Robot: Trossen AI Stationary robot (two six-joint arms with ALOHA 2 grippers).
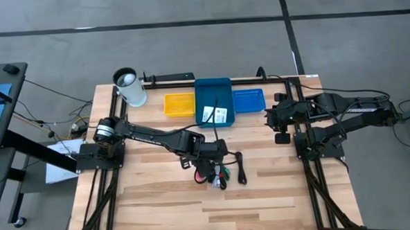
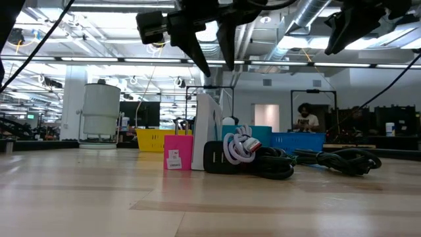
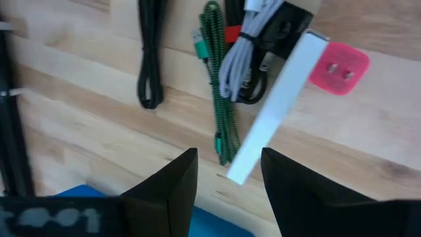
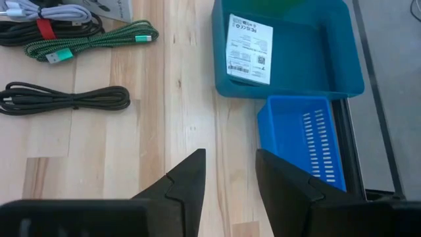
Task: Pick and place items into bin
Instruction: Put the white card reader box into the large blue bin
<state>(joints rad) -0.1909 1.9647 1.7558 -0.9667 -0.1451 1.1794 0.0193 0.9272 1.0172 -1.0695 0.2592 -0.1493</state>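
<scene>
A small pile lies on the table in front of the teal bin (image 1: pixel 213 94): a white flat box (image 3: pixel 279 99) standing on edge, a pink cube (image 3: pixel 339 66), a green braided cable (image 3: pixel 214 99), a grey-white cable bundle with a red tie (image 3: pixel 247 46) and a black piece (image 3: pixel 283 29). A coiled black cable (image 3: pixel 150 59) lies beside them. White printed cards (image 4: pixel 250 41) lie inside the bin. My left gripper (image 3: pixel 228 153) hovers open above the pile, its fingers on either side of the white box's end without touching. My right gripper (image 4: pixel 230 153) waits open near the table's right side.
A yellow tray (image 1: pixel 179 103) and a blue tray (image 1: pixel 248 99) flank the bin along the far edge. A white cylinder (image 1: pixel 129 87) stands at the far left corner. Bare wood stretches toward the near edge. A person sits in the room beyond (image 2: pixel 306 118).
</scene>
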